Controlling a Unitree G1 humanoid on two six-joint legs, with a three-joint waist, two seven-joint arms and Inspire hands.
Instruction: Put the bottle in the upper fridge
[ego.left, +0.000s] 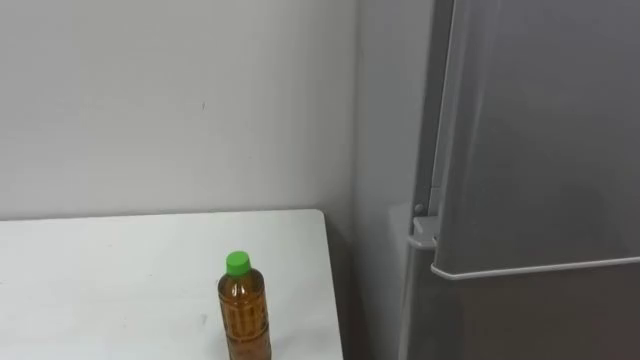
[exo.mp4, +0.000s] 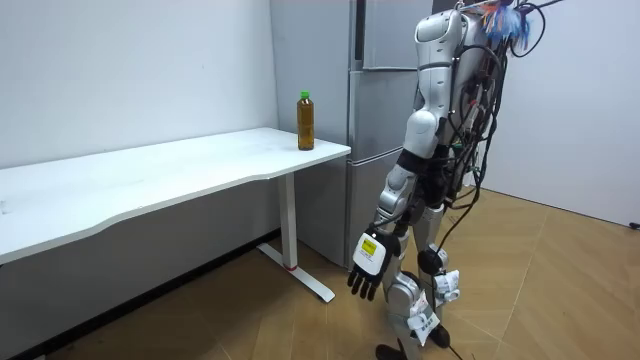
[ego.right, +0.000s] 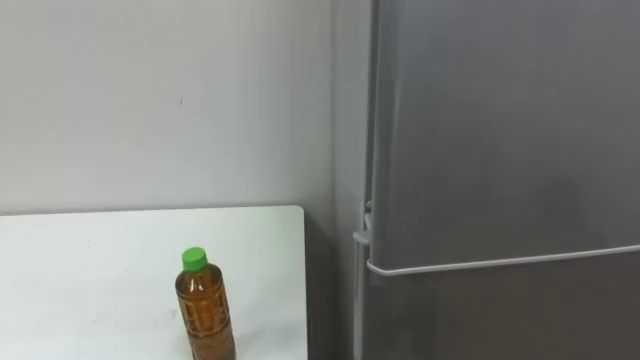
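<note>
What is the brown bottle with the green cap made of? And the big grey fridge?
The brown bottle looks like clear plastic, since brown liquid shows through; its green cap seems matte plastic. The grey fridge looks like smooth metal with a dull sheen, possibly painted.

Nothing here can be read: no words, numbers or signs.
The bottle (ego.left: 244, 318) stands on the tabletop (ego.left: 120, 270) at about 7 o'clock in the eye views. Its amber body may carry a wrap, but no print can be made out on it. In the room view, at 6 o'clock, the left robot hand (exo.mp4: 366, 268) bears a small yellow-and-white tag on its back, with marks too small to read. The fridge (ego.left: 540, 150), at 3 o'clock, shows plain grey door faces.
</note>
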